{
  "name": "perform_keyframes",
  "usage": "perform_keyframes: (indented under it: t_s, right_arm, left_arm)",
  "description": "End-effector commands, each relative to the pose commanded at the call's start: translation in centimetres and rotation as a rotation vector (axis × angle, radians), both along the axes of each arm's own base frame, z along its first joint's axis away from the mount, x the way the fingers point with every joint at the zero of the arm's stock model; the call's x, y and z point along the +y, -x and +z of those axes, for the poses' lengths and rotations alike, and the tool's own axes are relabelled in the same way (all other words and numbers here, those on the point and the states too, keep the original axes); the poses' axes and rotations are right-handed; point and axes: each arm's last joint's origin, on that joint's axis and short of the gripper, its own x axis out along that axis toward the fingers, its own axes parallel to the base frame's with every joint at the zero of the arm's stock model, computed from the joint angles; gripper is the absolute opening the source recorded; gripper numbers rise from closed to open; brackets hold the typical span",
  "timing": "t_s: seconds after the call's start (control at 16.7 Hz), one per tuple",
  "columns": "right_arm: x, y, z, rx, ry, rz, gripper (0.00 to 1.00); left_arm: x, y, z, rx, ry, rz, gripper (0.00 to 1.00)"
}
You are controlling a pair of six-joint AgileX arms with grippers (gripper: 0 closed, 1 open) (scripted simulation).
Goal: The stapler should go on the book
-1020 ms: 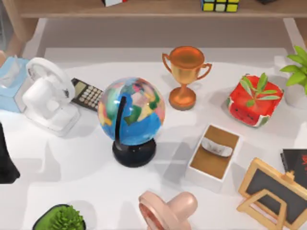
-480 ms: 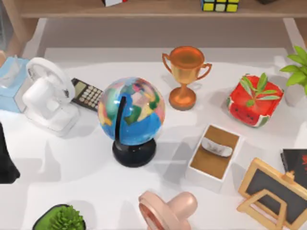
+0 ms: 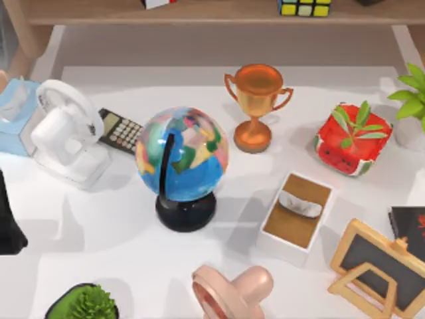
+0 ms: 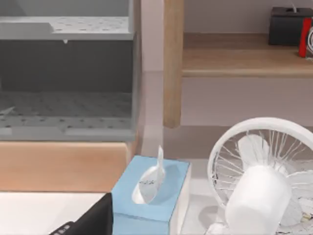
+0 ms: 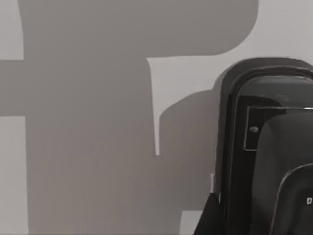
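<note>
The book (image 3: 409,224) lies flat at the table's right edge, black with red markings, partly behind the easel. In the right wrist view a glossy black object with a rounded end, apparently the stapler (image 5: 274,142), rests on the white table close to my right gripper. A dark sliver of that gripper (image 5: 208,218) shows beside it. My left arm (image 3: 8,219) is parked at the table's left edge, and a dark part of its gripper (image 4: 93,220) shows in front of the tissue box.
A globe (image 3: 182,156) stands mid-table, with a trophy (image 3: 255,100) behind it. A white box (image 3: 295,212), a chalkboard easel (image 3: 375,266) and a watermelon planter (image 3: 352,139) crowd the right. A white fan (image 3: 66,133), a calculator (image 3: 119,129) and a tissue box (image 4: 149,188) sit on the left.
</note>
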Motion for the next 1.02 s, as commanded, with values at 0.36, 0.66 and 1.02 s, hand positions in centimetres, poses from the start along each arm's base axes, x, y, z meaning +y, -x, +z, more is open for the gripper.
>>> perform_keyframes:
  t_s: [0.36, 0.66, 1.02]
  right_arm:
    - [0.0, 0.0, 0.0, 0.000, 0.000, 0.000, 0.00]
    - [-0.3, 0.4, 1.5, -0.022, 0.007, -0.005, 0.00]
    - [-0.1, 2.4, 5.6, -0.100, 0.031, 0.012, 0.00]
  left_arm:
    - [0.0, 0.0, 0.0, 0.000, 0.000, 0.000, 1.00]
    - [0.0, 0.0, 0.0, 0.000, 0.000, 0.000, 1.00]
    - [0.0, 0.0, 0.0, 0.000, 0.000, 0.000, 1.00]
